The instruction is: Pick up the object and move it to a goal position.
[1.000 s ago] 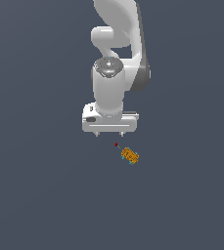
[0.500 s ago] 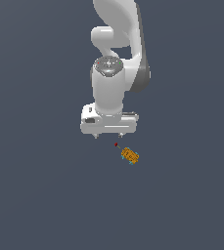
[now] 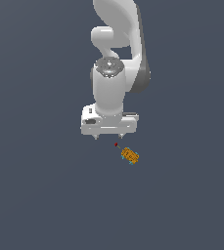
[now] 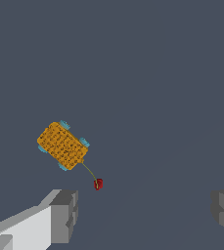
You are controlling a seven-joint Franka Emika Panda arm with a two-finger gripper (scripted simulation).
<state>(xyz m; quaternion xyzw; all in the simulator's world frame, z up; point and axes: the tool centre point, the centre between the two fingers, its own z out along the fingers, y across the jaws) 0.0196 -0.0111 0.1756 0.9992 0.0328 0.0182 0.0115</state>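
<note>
Hovering above the dark grey floor (image 3: pixel 35 195), my gripper (image 3: pixel 108 137) points straight down with nothing in it. My fingers (image 4: pixel 64 215) stand wide apart. The orange object (image 3: pixel 130 156) lies flat on the floor, just beyond my fingertips toward the exterior view's right, untouched. A thin line joins it to a small red piece (image 4: pixel 98 184) near my fingers.

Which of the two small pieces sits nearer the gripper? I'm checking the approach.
The tiny red piece, linked by a thin line to the larger orange object, lies closer to the gripper.
</note>
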